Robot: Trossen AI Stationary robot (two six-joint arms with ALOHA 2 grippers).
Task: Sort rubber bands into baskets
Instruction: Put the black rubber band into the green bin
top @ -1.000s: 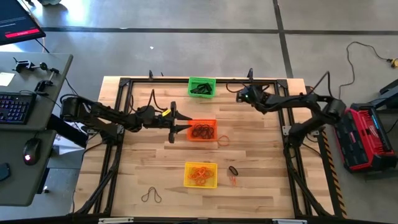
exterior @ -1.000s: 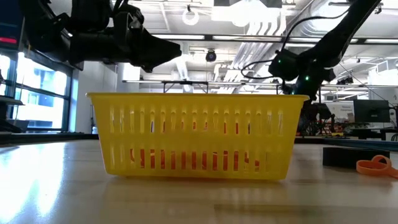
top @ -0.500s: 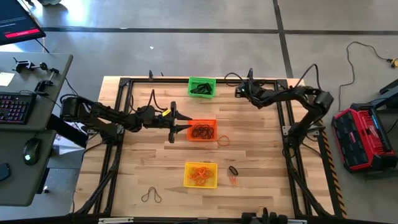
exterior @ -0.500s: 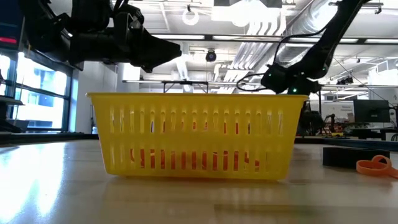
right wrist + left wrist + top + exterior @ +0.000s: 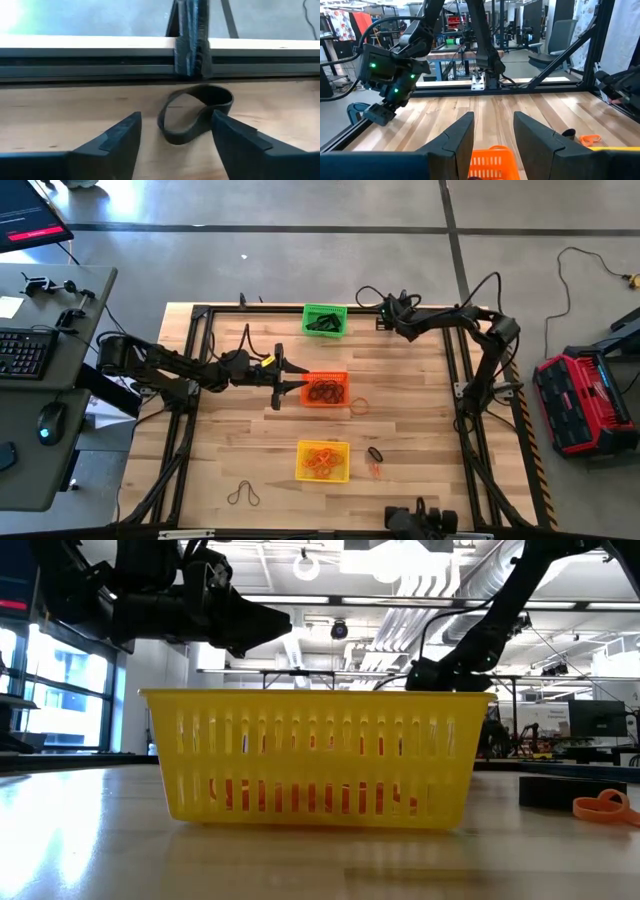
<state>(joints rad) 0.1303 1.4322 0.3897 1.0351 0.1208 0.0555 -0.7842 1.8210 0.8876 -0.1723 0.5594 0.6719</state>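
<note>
The green basket [image 5: 324, 320] stands at the far edge of the table [image 5: 230, 450], the orange basket [image 5: 326, 389] near the table's centre, and the yellow basket [image 5: 323, 461] nearer the front edge, the three roughly in a line from back to front; the green basket contains dark bands, the orange basket dark brown bands, and the yellow basket orange bands; loose rubber bands lie on the wood: a thin loop [image 5: 359, 406] just beside the orange basket on its right, a short thick black band [image 5: 376, 453] with an orange band [image 5: 375, 470] near it to the right of the yellow basket, and a thin dark loop [image 5: 245, 495] near the front left; the left gripper [image 5: 292, 381] is positioned at the left side of the orange basket, above its rim, with the fingers [image 5: 456, 140] spread apart and nothing between them; the right gripper [image 5: 382, 319] is positioned at the far edge of the table, to the right of the green basket, close to the black frame rail [image 5: 90, 65]; its fingers [image 5: 112, 137] stand wide and empty, and a thick black band [image 5: 196, 112] lies on the wood ahead of them, between the fingertips and the rail; whether the fingers touch this band cannot be determined.
</note>
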